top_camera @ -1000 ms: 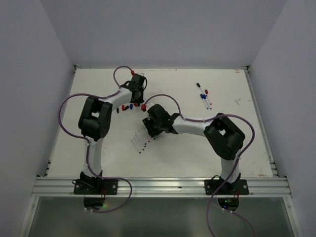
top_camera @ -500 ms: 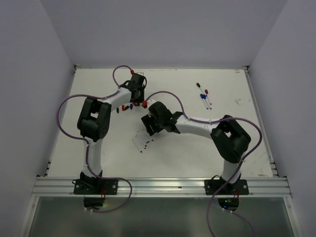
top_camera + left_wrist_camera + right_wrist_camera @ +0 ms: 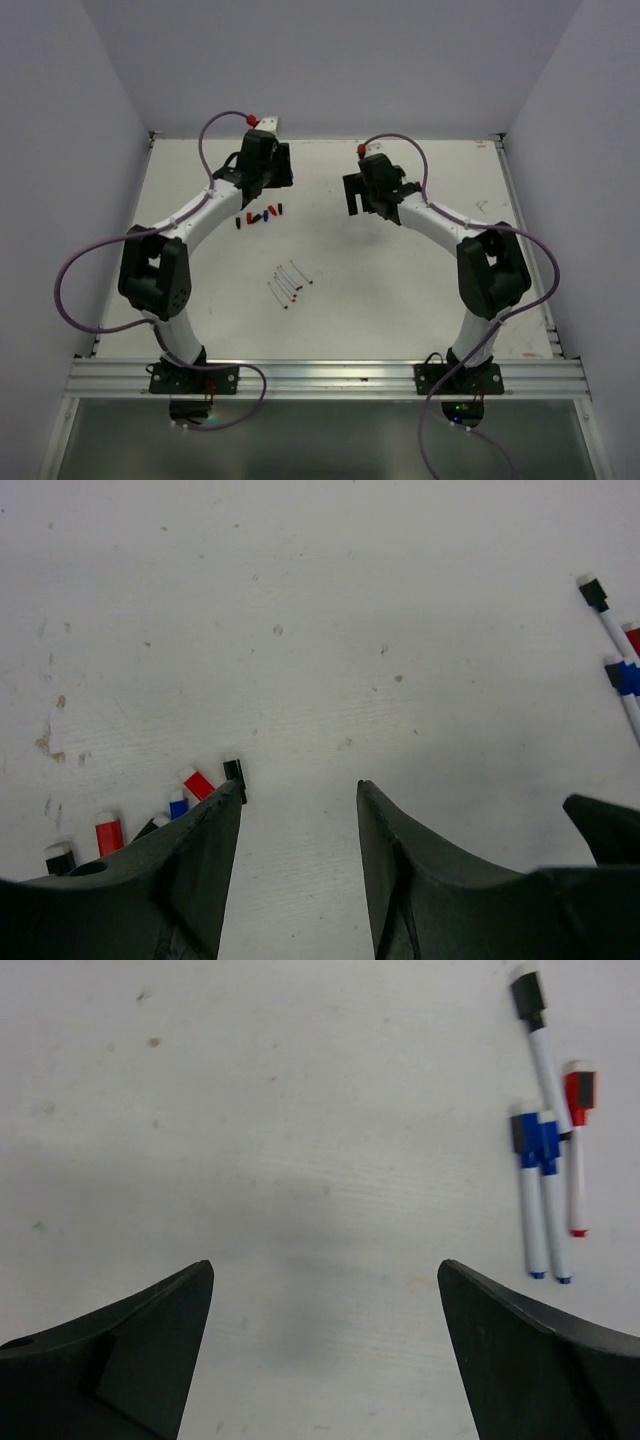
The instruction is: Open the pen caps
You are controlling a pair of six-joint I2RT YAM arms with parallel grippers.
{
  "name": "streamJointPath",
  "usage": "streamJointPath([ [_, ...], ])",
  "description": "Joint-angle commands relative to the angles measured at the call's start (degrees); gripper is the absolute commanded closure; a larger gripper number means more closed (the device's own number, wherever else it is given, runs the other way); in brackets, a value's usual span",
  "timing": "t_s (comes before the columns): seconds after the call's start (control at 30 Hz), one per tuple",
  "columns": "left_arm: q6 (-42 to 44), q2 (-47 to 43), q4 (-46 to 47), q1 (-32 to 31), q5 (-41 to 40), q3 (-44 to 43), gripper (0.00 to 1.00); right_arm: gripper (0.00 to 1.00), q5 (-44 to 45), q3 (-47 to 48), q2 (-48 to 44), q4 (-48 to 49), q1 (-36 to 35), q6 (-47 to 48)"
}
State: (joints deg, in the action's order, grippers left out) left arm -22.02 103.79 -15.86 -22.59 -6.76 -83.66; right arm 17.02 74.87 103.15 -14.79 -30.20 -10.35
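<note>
Several loose pen caps (image 3: pixel 197 782) in red, blue and black lie in a short row just left of my left gripper (image 3: pixel 298 788), which is open over bare table; the same pen caps (image 3: pixel 260 215) show below the left gripper (image 3: pixel 272 178) in the top view. Several uncapped pens (image 3: pixel 288 283) lie side by side mid-table. Capped pens (image 3: pixel 545 1160) with black, red and blue caps lie to the right of my right gripper (image 3: pixel 325 1265), which is wide open and holds nothing. In the top view the right gripper (image 3: pixel 358 195) hovers at the back, and its arm hides those capped pens.
White walls enclose the table on the left, back and right. A metal rail (image 3: pixel 320 375) carrying both arm bases runs along the near edge. Purple cables loop from each arm over the table.
The right arm swung from the table's middle toward the back right, and the left gripper rose almost straight up. The right gripper left the uncapped pens and opened wide. The left gripper opened too.
</note>
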Motion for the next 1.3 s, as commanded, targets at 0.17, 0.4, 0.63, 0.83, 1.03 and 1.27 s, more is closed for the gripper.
streamJointPath([
  [0.17, -3.8, -9.7, 11.1, -0.4, 8.0, 8.2, 0.46, 0.11, 0.2, 8.3, 7.4, -4.7, 13.1, 2.9],
  [0.4, -3.7, -9.1, 11.9, -0.4, 9.7, 8.8, 0.46, 0.32, -5.8, 8.5, 9.1, -6.0, 19.5, 0.9],
  [0.63, -4.5, -7.2, 13.1, -0.4, 11.7, 8.2, 0.46, 0.47, -9.0, 6.4, 9.3, -4.2, 20.3, 1.4],
  [0.83, -4.4, -7.2, 13.2, -0.4, 12.0, 8.3, 0.46, 0.53, -9.4, 5.8, 10.7, -4.0, 20.7, 1.0],
  [1.03, -4.2, -7.6, 13.2, -0.4, 12.2, 9.0, 0.46, 0.54, -9.5, 5.3, 11.6, -3.3, 21.1, 0.5],
  [1.27, -4.2, -7.6, 13.6, -0.3, 12.1, 9.6, 0.46, 0.54, -9.1, 5.3, 12.8, -3.5, 21.6, 0.3],
])
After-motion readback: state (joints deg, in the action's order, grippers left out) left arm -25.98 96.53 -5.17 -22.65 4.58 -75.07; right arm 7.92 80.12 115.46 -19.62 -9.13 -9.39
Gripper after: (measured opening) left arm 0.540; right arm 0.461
